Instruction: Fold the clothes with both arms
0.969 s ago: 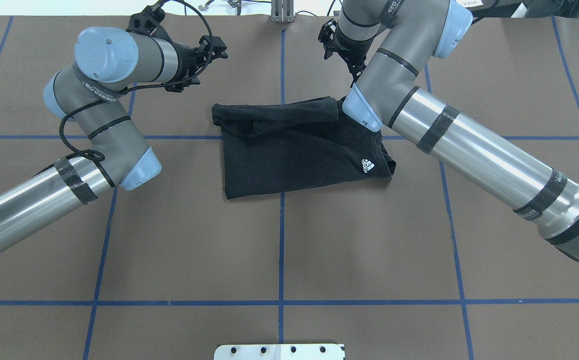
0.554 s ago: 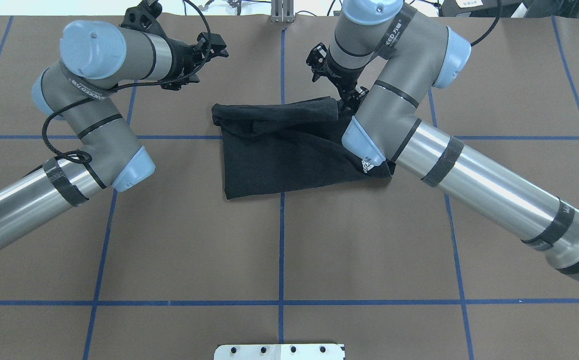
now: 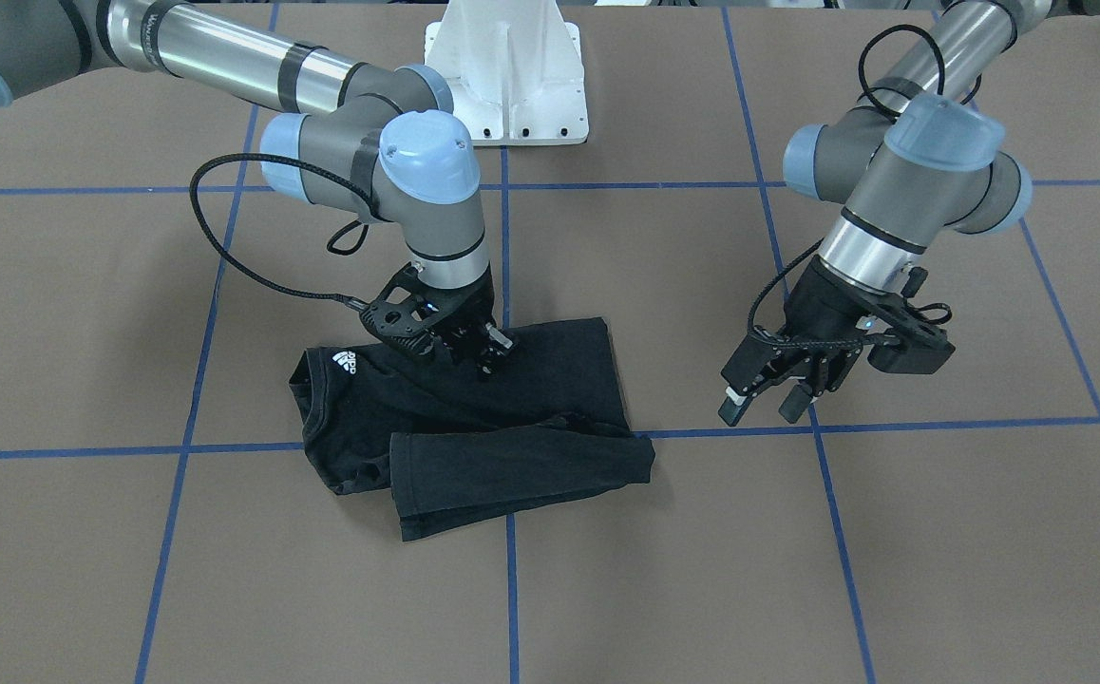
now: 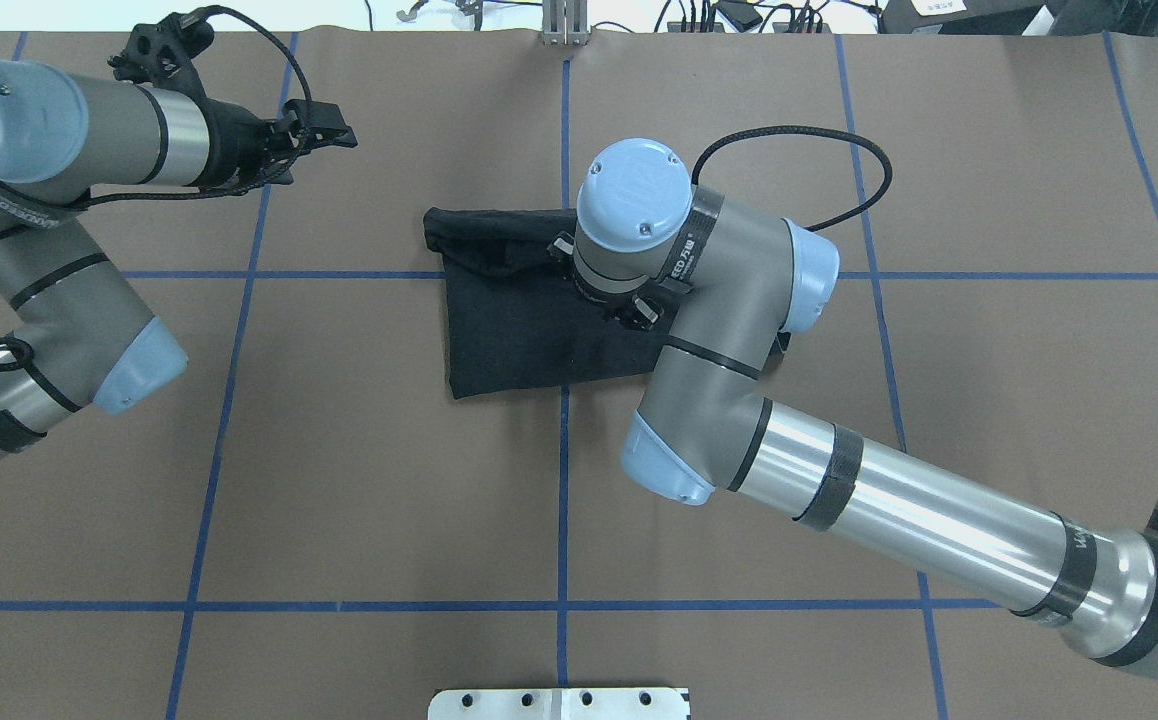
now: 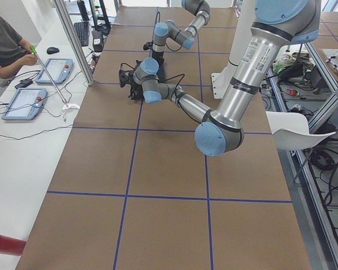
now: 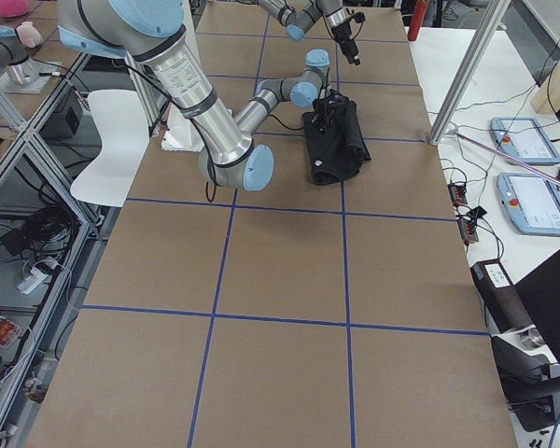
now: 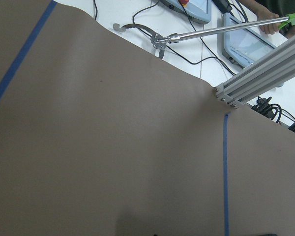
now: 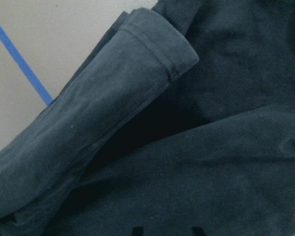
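The T-shirt [image 3: 559, 380] is showing as soft, matt black knit cloth, its stitched sleeve hem [image 8: 157, 56] lying toward twelve o'clock in the right wrist view. The surface [image 4: 339, 480] is looking like smooth, matt brown paper, crossed by slightly shiny blue tape lines [image 4: 562, 500]. The right arm [image 4: 899, 518] is gleaming along its polished silver metal tube, while its grey housings are looking duller and its light-blue caps [image 4: 636, 190] like smooth plastic. The left claw [image 3: 761, 408] is appearing matt black, plastic or metal unclear. A braided black cable [image 4: 789, 129] is looping at one o'clock of that arm's wrist.
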Controlling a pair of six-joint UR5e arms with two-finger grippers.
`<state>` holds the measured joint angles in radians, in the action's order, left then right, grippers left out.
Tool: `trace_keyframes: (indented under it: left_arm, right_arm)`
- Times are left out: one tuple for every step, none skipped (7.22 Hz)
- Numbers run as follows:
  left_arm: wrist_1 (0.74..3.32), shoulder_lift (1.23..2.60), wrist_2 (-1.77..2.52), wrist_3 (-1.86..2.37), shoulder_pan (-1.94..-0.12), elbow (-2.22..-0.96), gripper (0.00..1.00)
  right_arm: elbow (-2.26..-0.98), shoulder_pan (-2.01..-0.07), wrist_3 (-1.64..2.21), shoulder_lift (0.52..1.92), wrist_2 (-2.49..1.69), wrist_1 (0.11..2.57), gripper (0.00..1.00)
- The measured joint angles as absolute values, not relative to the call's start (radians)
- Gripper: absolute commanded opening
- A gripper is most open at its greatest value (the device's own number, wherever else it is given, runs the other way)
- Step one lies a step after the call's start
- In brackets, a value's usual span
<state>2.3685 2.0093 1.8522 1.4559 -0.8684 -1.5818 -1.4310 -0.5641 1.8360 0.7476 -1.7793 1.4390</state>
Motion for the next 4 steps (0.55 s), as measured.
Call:
trace_keyframes:
  left_arm:
    - [2.368,2.0,1.858,1.454,-0.871,-1.591,1.0]
    - [2.368,1.993,1.859,1.454,-0.872,-1.598,1.0]
    - [2.369,1.984,1.859,1.456,-0.873,-1.605,1.0]
    - [2.368,1.976,1.859,1.456,-0.873,-1.609,1.0]
  right_arm:
    - [-1.414,-0.555,1.779,0.741,-1.762,1.44,0.0]
    - [-1.376,-0.559,1.731,0.722,-1.751,1.438,0.0]
    - [-1.309,-0.575,1.701,0.68,-1.747,1.435,0.0]
    - [-1.227,-0.6,1.675,0.622,-1.748,1.433,0.0]
